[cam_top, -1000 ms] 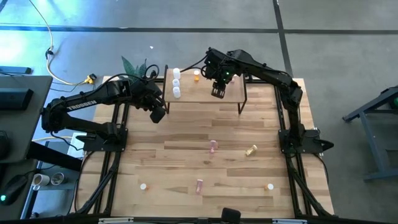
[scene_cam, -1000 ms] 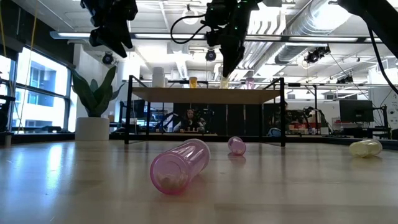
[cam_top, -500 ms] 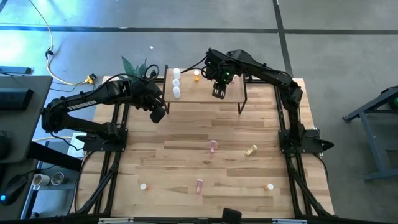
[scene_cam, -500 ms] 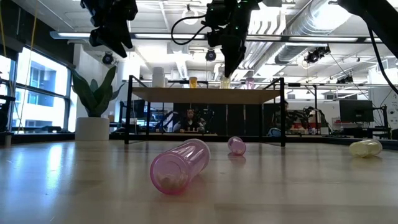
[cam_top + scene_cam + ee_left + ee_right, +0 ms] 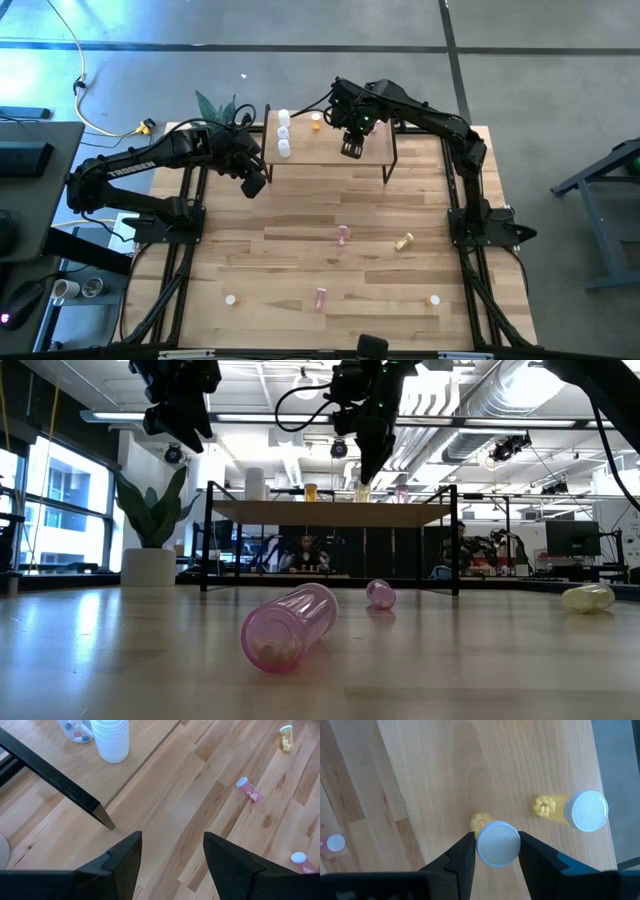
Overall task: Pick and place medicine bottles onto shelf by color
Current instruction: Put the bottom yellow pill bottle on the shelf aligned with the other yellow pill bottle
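The shelf [image 5: 320,150] stands at the table's far side. Three white bottles [image 5: 284,133] and an orange-yellow bottle [image 5: 316,122] stand on it. My right gripper [image 5: 350,148] points down over the shelf with a second orange-yellow bottle [image 5: 481,823] between its fingers. My left gripper [image 5: 255,183] hangs open and empty just off the shelf's near left leg [image 5: 55,780]. Pink bottles [image 5: 343,235] [image 5: 320,297] and a yellow one [image 5: 403,241] lie on their sides on the table. Two small bottles [image 5: 231,298] [image 5: 434,299] are near the front edge. My right gripper has one finger [image 5: 462,857] on each side of the bottle's white cap [image 5: 497,843], coming from above and pointing down. The bottle is upright, with its base on the shelf board. The low view shows it standing under the fingertips [image 5: 360,490].
A potted plant [image 5: 215,105] stands beside the shelf's left end. The black arm frames run along the table's left and right edges. In the low view a pink bottle [image 5: 290,625] lies close to the camera.
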{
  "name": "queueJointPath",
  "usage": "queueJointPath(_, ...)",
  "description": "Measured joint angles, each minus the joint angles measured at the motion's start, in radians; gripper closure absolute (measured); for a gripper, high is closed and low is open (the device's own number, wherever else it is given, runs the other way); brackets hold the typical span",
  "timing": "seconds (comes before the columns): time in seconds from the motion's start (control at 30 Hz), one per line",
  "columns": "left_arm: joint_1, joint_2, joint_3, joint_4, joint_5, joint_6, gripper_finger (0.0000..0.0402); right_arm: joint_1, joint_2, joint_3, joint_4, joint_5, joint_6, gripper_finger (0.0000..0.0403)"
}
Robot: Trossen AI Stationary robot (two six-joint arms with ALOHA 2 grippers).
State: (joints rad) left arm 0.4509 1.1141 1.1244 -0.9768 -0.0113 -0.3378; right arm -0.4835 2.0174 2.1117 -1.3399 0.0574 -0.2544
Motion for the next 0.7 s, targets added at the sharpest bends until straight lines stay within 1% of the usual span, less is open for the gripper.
queueJointPath(0.7, 0.000, 0.000, 0.000, 0.000, 0.000, 0.000, 0.0202, 0.000, 0.000, 0.000, 0.000, 0.000, -0.014, 0.0267)
